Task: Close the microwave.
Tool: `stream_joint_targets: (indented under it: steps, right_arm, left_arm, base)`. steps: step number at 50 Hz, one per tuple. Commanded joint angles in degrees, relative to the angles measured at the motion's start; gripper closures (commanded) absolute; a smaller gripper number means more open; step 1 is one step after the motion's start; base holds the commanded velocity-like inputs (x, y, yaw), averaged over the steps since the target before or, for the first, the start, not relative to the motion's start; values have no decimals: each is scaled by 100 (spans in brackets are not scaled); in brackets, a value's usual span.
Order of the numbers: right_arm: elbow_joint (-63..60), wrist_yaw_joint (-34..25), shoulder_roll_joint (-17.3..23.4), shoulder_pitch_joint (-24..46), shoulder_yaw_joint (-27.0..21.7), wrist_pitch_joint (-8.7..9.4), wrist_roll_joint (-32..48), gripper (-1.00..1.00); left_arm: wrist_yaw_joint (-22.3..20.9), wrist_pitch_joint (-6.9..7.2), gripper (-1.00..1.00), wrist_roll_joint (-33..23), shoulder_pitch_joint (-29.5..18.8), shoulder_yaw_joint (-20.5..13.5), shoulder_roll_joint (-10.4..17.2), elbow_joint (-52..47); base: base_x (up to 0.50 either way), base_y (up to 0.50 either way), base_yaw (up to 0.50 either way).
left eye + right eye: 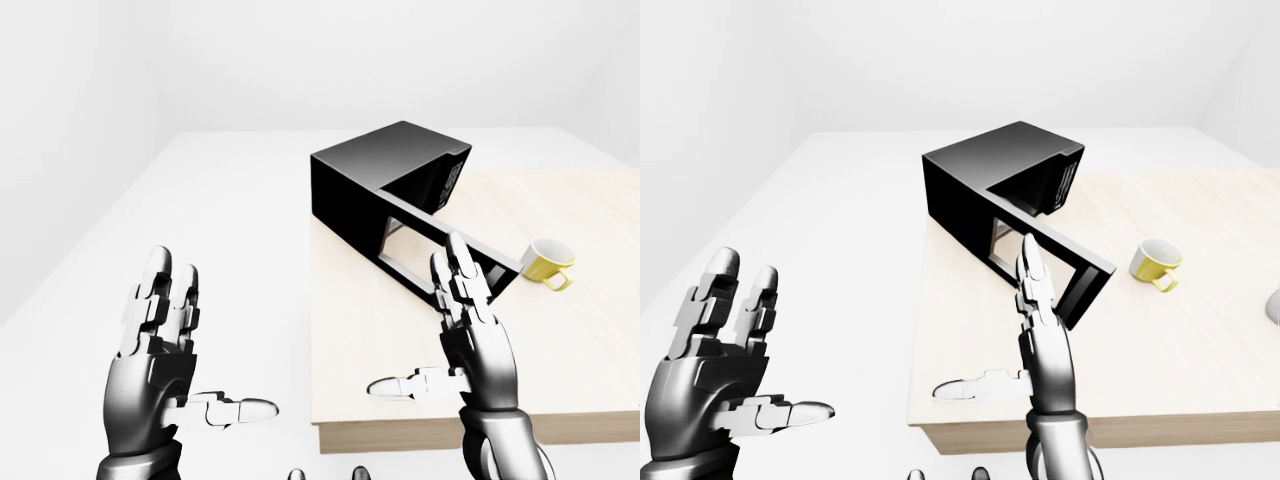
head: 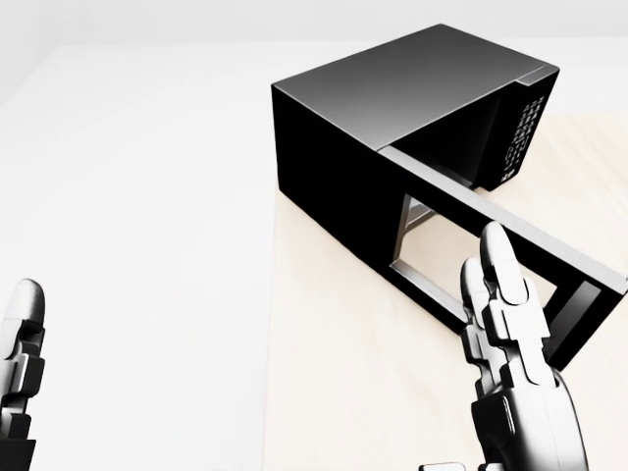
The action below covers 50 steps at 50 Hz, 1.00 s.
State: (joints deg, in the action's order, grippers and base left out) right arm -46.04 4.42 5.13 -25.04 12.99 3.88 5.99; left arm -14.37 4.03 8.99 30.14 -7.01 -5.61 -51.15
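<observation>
Black box-shaped microwave [image 1: 385,175] at the pale wooden counter [image 1: 400,340] left edge, door [image 1: 450,255] swung wide; right robot hand [image 1: 470,330] open-fingered beside it to push, left robot hand [image 1: 160,340] open

Bare simulated room — white walls [image 1: 90,70], one wooden table [image 1: 400,340].
</observation>
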Motion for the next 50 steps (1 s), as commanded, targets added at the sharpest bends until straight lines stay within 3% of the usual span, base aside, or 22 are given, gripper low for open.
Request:
stream_joint_targets:
  steps: [1,5,10,33,41,50]
  right_arm:
    - [-9,51,36,13,39,-4,-17,-100]
    - [3,67,51,-10,44,-95,-5,-100]
    - [-13,53,38,-15,8,-101,-83,-100]
    - [38,43,32,17,4,-117,-81,-100]
    - [754,-30,-115,433,-157,-130,-186,-100]
    - [1850,-92,-353,997,-428,-318,-120,-100]
  left_arm:
    - [-6,9,-100,10,1,-6,-8,-27]
    - [-16,-117,-100,-39,42,30,-19,11]
    - [-27,-63,-100,51,42,10,-5,-13]
    - [12,-85,-100,17,28,68,20,31]
    - [30,-74,-100,27,-10,49,36,54]
    - [43,-76,-100,16,-35,53,40,74]
  base:
    - [50,7,0]
    - [50,8,0]
    - [10,1,0]
    - [0,0,0]
    - [0,0,0]
    - [0,0,0]
